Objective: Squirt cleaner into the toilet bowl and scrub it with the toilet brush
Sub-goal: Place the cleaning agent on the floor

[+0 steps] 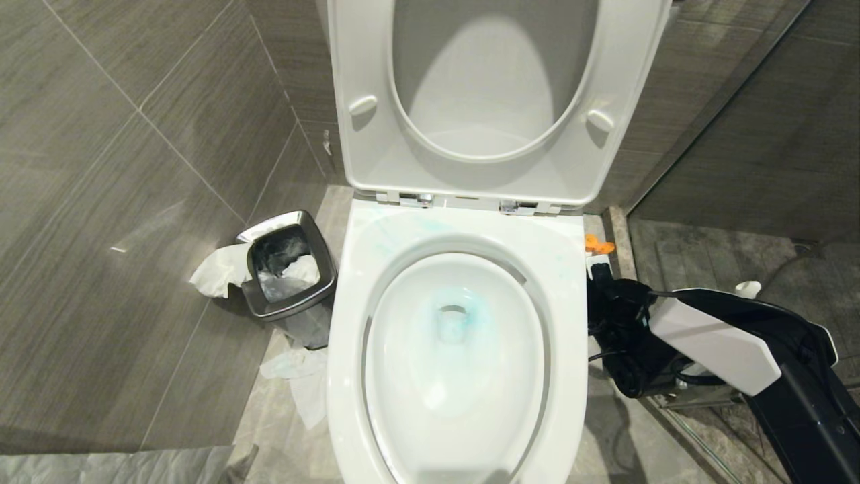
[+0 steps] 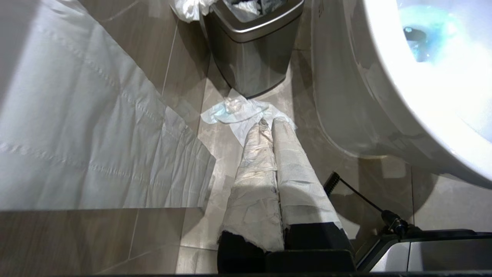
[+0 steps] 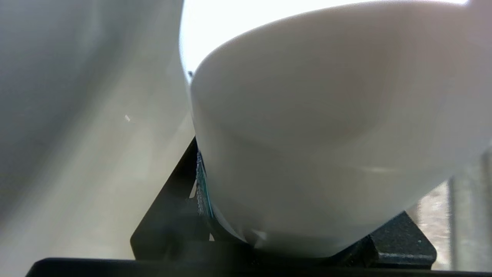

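Observation:
The toilet bowl (image 1: 349, 349) stands in the middle with its seat and lid (image 1: 470, 101) raised. Pale teal cleaner (image 1: 457, 319) tints the water at the drain, and faint streaks mark the back rim. My right gripper (image 1: 603, 282) is low beside the bowl's right side, shut on a white bottle (image 3: 315, 134) with an orange cap (image 1: 598, 243). A small white rounded end (image 1: 747, 289), which looks like the toilet brush's handle, pokes up behind the right arm; its head is hidden. My left gripper (image 2: 269, 122), its fingers wrapped in white, hangs shut and empty over the floor left of the bowl (image 2: 384, 57).
A square steel waste bin (image 1: 289, 275) stuffed with paper stands left of the toilet, with a tissue (image 1: 215, 269) hanging over its edge and more tissue (image 1: 302, 383) on the floor. Tiled walls close in on the left, and a glass partition's floor rail (image 1: 621, 235) runs along the right.

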